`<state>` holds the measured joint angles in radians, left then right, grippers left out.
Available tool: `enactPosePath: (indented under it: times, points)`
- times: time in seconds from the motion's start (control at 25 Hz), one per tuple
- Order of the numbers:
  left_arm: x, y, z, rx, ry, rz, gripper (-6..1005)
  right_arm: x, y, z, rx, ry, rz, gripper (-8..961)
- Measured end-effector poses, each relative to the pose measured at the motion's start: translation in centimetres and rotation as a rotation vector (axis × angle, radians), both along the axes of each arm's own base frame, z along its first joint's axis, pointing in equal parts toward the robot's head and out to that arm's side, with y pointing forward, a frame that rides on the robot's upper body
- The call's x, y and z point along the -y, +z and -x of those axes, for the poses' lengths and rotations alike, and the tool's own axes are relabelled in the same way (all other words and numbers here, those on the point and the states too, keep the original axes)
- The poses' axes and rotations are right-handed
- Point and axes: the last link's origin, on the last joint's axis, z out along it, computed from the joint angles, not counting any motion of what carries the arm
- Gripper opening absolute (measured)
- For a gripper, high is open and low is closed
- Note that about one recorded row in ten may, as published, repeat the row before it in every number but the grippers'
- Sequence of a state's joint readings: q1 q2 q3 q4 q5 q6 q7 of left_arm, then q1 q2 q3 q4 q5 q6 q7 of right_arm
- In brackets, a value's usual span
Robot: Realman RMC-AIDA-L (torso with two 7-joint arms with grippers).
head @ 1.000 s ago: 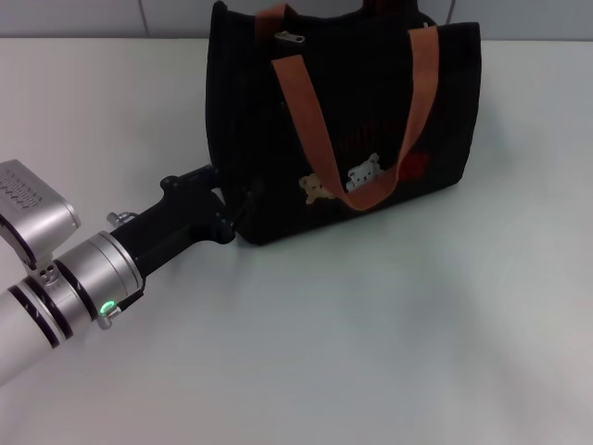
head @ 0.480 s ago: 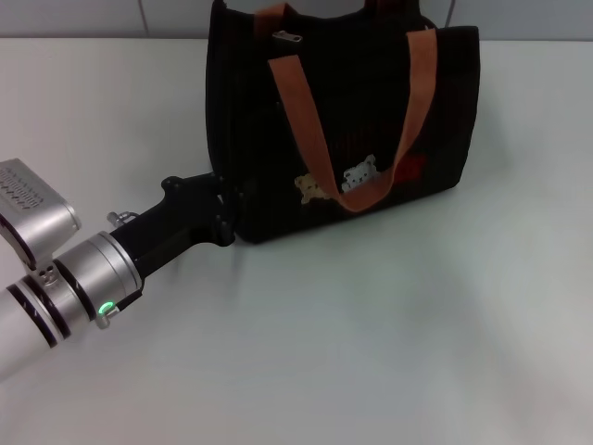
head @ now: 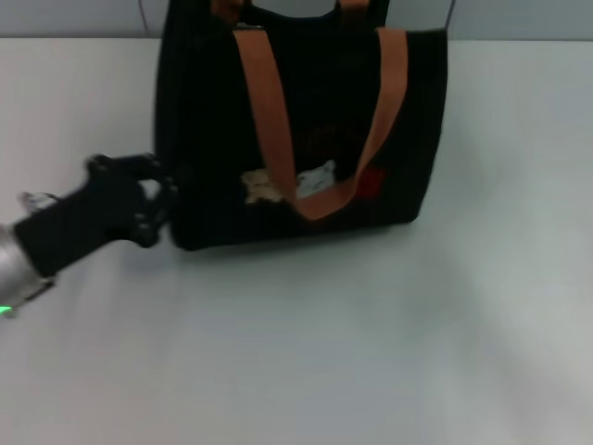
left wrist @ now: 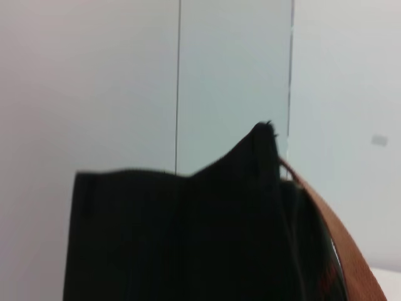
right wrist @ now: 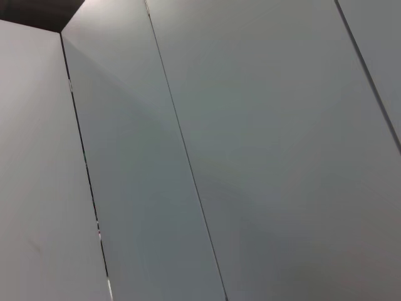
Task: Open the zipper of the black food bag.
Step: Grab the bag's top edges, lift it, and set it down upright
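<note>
The black food bag [head: 208, 120] hangs upright just above the white table [head: 371, 352], left of centre, with orange-brown strap handles [head: 267, 111] hanging down its front over the bear patches [head: 289, 183]. Its top edge runs out of the head view, so the zipper is out of view. My left gripper [head: 156, 199] comes in low from the left and is clamped on the bag's lower left end. In the left wrist view the bag's end face [left wrist: 188, 238] fills the lower part of the picture, with a strap [left wrist: 326, 232] beside it. My right gripper is out of view.
Bare white tabletop lies in front of and to the right of the bag. A grey panelled wall [right wrist: 250, 157] runs behind the table's far edge [head: 519, 39].
My left arm has drawn back to the left and the bag has been lifted and carried left with it. The picture is blurred from the motion.
</note>
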<state>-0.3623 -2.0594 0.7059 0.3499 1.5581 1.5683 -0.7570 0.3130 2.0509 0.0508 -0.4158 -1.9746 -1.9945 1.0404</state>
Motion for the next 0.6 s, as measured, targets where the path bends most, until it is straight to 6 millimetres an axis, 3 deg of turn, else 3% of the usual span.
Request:
enactPosePath:
  times: [0.24, 0.6]
  points:
    - [0.6, 4.8, -1.0, -0.053, -0.190, -0.013, 73, -0.9, -0.7, 0.3, 0.002, -0.009, 0.058, 703]
    - [-0.4, 8.7, -5.0, -0.264, -0.460, 0.061, 73, -2.0, -2.3, 1.5, -0.003, 0.031, 0.139, 696]
